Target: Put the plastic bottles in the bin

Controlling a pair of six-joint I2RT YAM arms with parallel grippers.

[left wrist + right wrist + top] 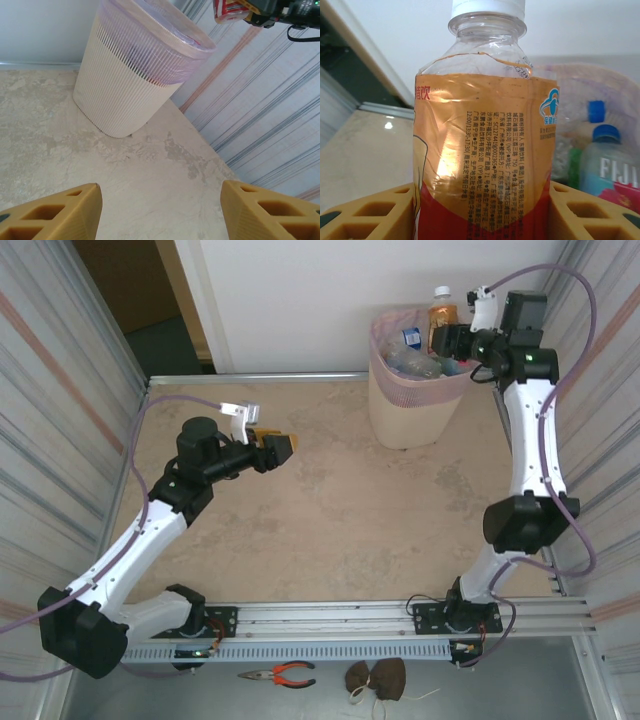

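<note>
From above, the right gripper (452, 340) is clasping an orange-labelled bottle (442, 312) upright over the bin (410, 410), where other bottles (415, 362) are lying. The left gripper (283, 445) is hanging empty above the table (340, 520). At the left wrist, its fingers (55, 215) are standing wide apart, facing the bin. At the right wrist, the fingers (370, 215) are pressing the bottle's sides.

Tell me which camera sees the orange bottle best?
The right wrist view: the orange bottle sits close up between the fingers, label readable. The top view shows it small above the bin; the left wrist view catches its bottom.
</note>
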